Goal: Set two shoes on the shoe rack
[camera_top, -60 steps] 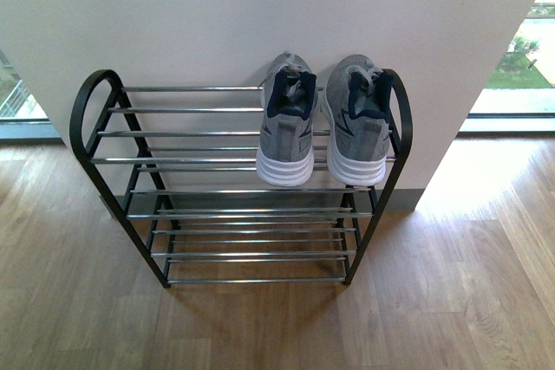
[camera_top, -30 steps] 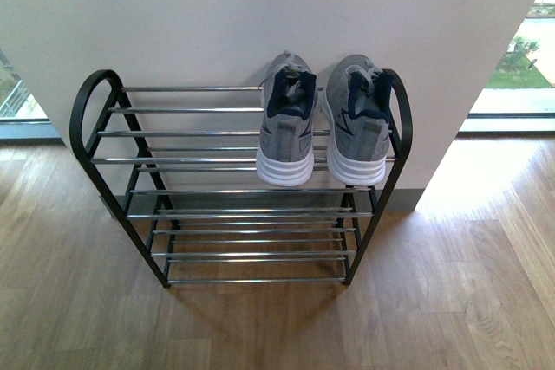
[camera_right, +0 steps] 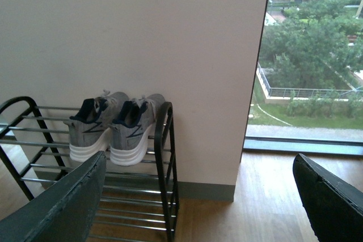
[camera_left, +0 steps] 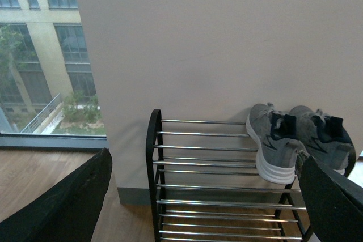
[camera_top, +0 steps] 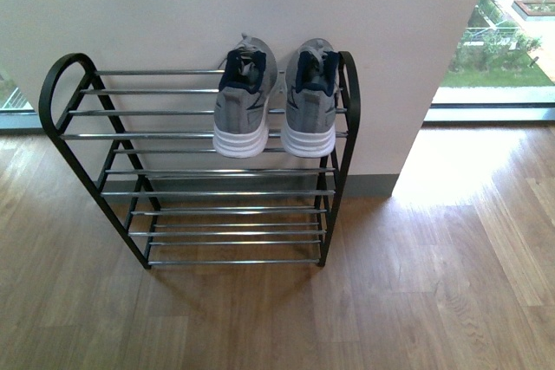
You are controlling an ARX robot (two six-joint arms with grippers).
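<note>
Front view, shoes (camera_top: pixel 240 110) on rack (camera_top: pixel 350 84), wrist views add left gripper (camera_left: pixel 204 157), right gripper (camera_right: pixel 199 158), gaping, empty.

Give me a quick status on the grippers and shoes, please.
Left gripper open, empty. Right gripper open, empty. Both shoes on rack top tier, right end. Nothing in the way.

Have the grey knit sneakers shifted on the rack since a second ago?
No. The grey knit sneakers sit at the same right end of the top tier of the black-and-chrome shoe rack; only the camera view shifted.
</note>
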